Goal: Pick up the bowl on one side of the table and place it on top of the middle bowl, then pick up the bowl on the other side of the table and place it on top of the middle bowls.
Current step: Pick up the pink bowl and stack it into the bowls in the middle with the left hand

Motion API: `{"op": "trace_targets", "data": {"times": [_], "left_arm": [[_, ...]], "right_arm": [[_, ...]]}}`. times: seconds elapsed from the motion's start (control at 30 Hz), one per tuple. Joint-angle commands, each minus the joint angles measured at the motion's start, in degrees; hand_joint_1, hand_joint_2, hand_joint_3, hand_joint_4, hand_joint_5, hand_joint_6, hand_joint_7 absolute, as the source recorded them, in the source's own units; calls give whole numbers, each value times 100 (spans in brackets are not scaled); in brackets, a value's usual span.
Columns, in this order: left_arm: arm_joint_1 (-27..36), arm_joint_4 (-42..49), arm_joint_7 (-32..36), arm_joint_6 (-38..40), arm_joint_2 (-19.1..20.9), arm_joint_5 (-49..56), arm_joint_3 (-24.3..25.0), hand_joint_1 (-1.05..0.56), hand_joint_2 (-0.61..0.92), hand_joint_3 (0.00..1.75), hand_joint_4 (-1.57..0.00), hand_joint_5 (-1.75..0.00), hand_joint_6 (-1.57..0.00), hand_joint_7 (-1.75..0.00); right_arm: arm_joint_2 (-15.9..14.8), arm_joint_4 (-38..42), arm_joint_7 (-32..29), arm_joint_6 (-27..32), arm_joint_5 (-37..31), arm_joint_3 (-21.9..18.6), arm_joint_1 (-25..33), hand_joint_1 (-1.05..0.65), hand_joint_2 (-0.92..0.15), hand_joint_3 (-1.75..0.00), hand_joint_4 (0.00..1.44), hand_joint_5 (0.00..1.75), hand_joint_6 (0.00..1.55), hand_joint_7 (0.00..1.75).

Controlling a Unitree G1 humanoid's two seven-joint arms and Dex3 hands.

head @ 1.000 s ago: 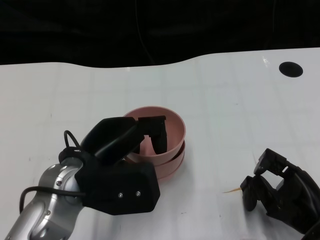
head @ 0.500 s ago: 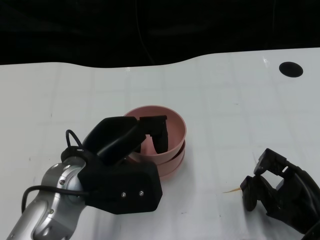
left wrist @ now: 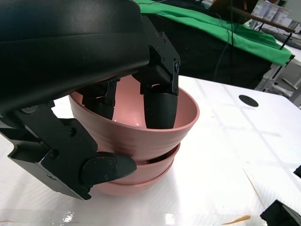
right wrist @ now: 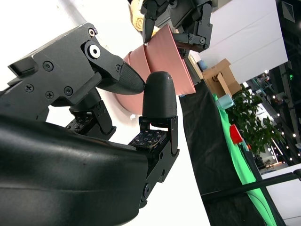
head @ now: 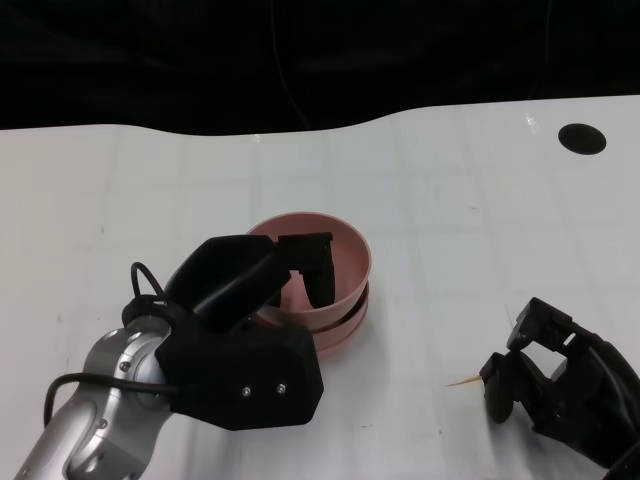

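Three pink bowls stand nested in a stack [head: 345, 318] mid-table. The top pink bowl [head: 345, 258] sits in the lower ones, tilted a little in the left wrist view [left wrist: 181, 110]. My left hand [head: 245, 335] grips its near wall, with fingers [left wrist: 160, 106] inside and the thumb [left wrist: 106, 168] against the outside. My right hand [head: 560, 385] rests low at the right, apart from the stack, fingers nearly closed and holding nothing. The right wrist view shows the stack [right wrist: 162, 59] beyond my right hand's fingertips [right wrist: 159, 94].
A thin tan sliver [head: 462, 381] lies on the white table [head: 470, 220] just left of my right hand. A round black hole [head: 581, 138] sits at the far right. Beyond the table's curved far edge all is dark.
My left forearm has shifted very slightly. The top bowl stays in the stack with the hand still on it. The right hand has not moved.
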Motion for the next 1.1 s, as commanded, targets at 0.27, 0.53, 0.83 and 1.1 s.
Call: {"op": "trace_targets", "data": {"times": [0.27, 0.53, 0.83, 1.1], "left_arm": [[2, 103, 256, -243, 191, 156, -13, -15, 90, 29, -81, -69, -99, -24], [0, 86, 326, -382, 351, 417, -61, -55, 92, 25, -63, -1, -74, 0], [5, 109, 349, -295, 368, 622, -105, -84, 92, 40, -37, 0, -53, 0], [43, 143, 372, -265, 339, 604, -114, -86, 92, 42, -32, 0, -52, 0]], "right_arm": [[-102, -73, 8, -21, 48, -75, 31, -17, -51, -105, 91, 175, 74, 164], [-99, -59, -8, -34, 32, -71, 24, -18, -49, -106, 91, 175, 74, 164], [-105, -65, 4, -22, 36, -67, 21, -18, -50, -106, 91, 175, 75, 162], [-105, -102, -25, 33, 45, -67, 35, -17, -50, -107, 91, 175, 75, 163]]}}
